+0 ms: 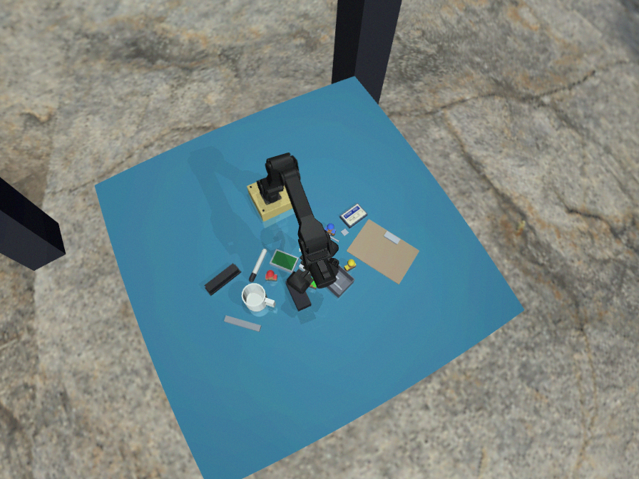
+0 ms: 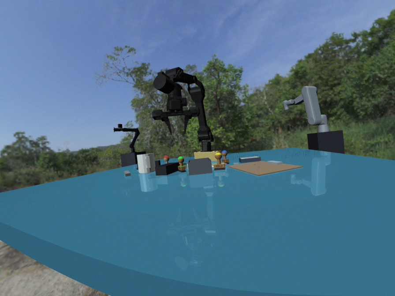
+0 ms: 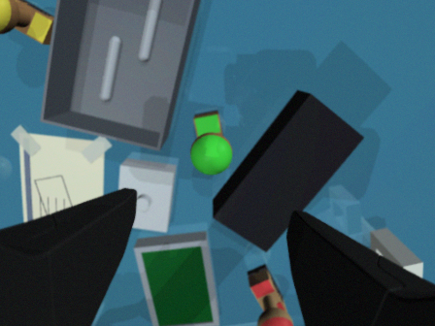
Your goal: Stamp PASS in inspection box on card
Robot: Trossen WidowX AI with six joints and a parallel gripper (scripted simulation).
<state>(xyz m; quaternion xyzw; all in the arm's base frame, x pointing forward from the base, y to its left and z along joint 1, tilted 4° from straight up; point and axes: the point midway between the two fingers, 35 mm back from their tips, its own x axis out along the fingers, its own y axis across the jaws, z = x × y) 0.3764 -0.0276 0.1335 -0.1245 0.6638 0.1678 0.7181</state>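
Observation:
The green-knobbed stamp stands upright on the bench, between the grey tray and a black box. Its lettering is not legible. My gripper is open and empty, high above the bench, with the stamp visible below and beyond its fingertips in the wrist view. The green ink pad lies open, its lower end cut off in the wrist view. The cream card is taped down; a thin drawn outline with strokes shows on it. My left finger hides its lower part, and no green print or inspection box is discernible.
The grey tray and black box flank the stamp. Red, yellow and blue stamps stand around. A white mug, a marker and a brown clipboard lie farther out.

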